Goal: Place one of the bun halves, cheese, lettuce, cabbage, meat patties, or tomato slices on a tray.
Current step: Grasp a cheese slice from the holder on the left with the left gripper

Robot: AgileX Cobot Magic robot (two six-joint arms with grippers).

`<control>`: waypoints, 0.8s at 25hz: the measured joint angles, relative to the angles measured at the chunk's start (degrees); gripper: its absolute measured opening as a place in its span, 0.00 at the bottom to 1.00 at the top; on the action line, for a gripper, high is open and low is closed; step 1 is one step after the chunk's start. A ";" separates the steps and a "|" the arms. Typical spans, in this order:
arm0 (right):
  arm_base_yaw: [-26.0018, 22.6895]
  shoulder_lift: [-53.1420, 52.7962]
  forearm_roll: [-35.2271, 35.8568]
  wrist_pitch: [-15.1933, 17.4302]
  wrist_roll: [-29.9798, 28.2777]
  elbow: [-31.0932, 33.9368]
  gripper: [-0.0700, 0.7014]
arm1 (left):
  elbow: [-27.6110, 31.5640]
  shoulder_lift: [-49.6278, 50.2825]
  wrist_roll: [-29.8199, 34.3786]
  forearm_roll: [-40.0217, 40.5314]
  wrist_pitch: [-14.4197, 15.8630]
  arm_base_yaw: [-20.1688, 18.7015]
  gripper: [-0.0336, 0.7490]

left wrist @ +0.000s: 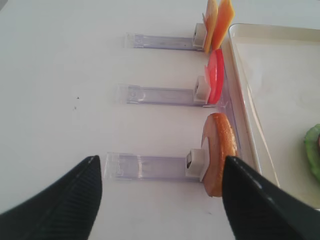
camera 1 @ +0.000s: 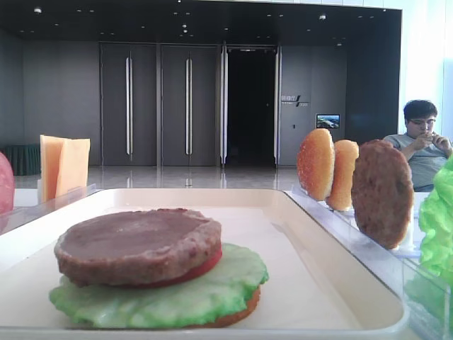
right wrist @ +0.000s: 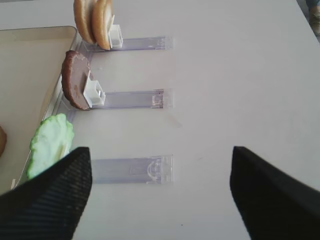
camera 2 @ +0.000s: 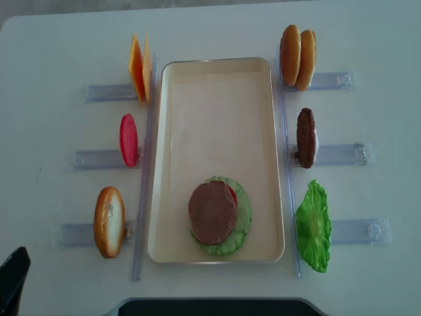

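We see both grippers, left (left wrist: 160, 200) and right (right wrist: 160, 195), spread and empty above the counter (camera 2: 52, 39). The cheese (camera 2: 138, 66) stands upright in its rack for easy pinching, beside the tray (camera 2: 217, 85).

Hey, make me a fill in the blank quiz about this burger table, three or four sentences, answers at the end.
1. On top of the burger stack in the tray lies a brown meat ____.
2. Under the tomato slice in that stack sits a green ____ leaf.
3. The rack holding the cheese slices stands on the tray's ____ side in the overhead view.
4. The number of bun halves sharing the far right rack is ____.

Missing words: patty; lettuce; left; two
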 joint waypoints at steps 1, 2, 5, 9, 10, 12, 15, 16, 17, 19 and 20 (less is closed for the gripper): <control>0.00 0.00 0.00 0.00 0.00 0.00 0.79 | 0.00 0.00 0.00 0.00 0.00 0.00 0.78; 0.00 0.00 0.00 0.00 0.00 0.00 0.79 | 0.00 0.00 0.00 0.00 0.00 0.00 0.78; 0.00 0.00 0.00 0.00 0.00 0.00 0.79 | 0.00 0.00 0.00 0.00 0.00 0.00 0.78; 0.00 0.00 0.00 -0.02 0.00 0.00 0.79 | 0.00 0.00 0.00 0.00 0.00 0.00 0.78; 0.00 0.00 0.00 -0.02 0.00 0.00 0.79 | 0.00 0.00 0.00 0.00 0.00 0.00 0.78; 0.00 0.00 0.00 -0.02 0.00 0.00 0.79 | 0.00 0.00 0.00 0.00 0.00 0.00 0.78; 0.00 0.00 0.00 -0.02 0.00 0.00 0.79 | 0.00 0.00 0.00 0.00 0.00 0.00 0.78; 0.00 0.00 0.00 -0.02 0.00 0.00 0.79 | 0.00 0.00 0.00 0.00 0.00 0.00 0.78; 0.00 0.00 0.00 -0.02 0.00 0.00 0.79 | 0.00 0.00 0.00 0.00 0.00 0.00 0.78; 0.00 0.00 0.00 -0.02 0.00 0.00 0.79 | 0.00 0.00 0.00 0.00 0.00 0.00 0.78; 0.00 0.00 0.00 -0.02 0.00 0.00 0.79 | 0.00 0.00 0.00 0.00 0.00 0.00 0.78</control>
